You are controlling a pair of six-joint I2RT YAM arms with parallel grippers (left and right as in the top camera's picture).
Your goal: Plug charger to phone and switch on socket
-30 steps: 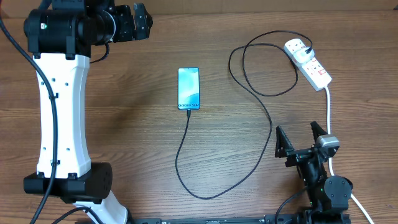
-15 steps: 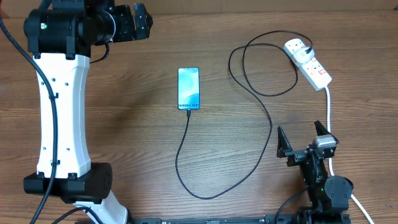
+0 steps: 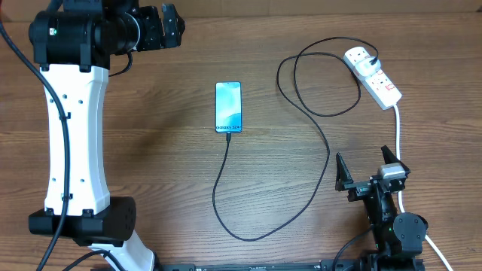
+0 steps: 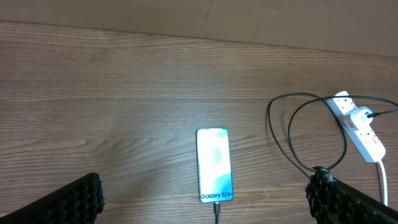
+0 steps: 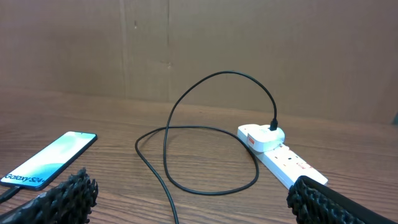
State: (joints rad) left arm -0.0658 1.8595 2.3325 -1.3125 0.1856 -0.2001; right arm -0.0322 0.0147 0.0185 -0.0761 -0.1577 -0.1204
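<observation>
Nearest the base, the right tool [image 3: 362, 156] sits low over the wood-grain counter [image 3: 166, 150], its two black ribbed fingers spread wide and gripping nothing. Just beside its right finger runs the thick white cord [image 3: 398, 128], smooth and round, leading up to the socket.

The charger [image 3: 328, 154] is a thin, glossy black cable. From the phone's lower edge it drops toward the base, bends in a wide U, climbs past the right tool, and then crosses itself in a broad oval loop before it reaches the strip. Its small dark tip meets the bottom edge of the phone [image 3: 229, 107], where it appears seated in the port.

The phone is a slim rounded rectangle lying flat mid-counter, screen up and lit blue-teal, with "Galaxy" in dark letters near its lower edge.

Farther right, the socket [image 3: 374, 77] is a long white plastic strip lying on a slant, with red marks on its top face. A blocky white plug [image 3: 357, 56] sits in its far outlet, the black cable coming out of it. Whether a switch is on I cannot tell.

At the far left, the left tool [image 3: 167, 28] hangs above the counter on a white-shelled arm [image 3: 71, 135]. Its fingers are splayed and empty.
</observation>
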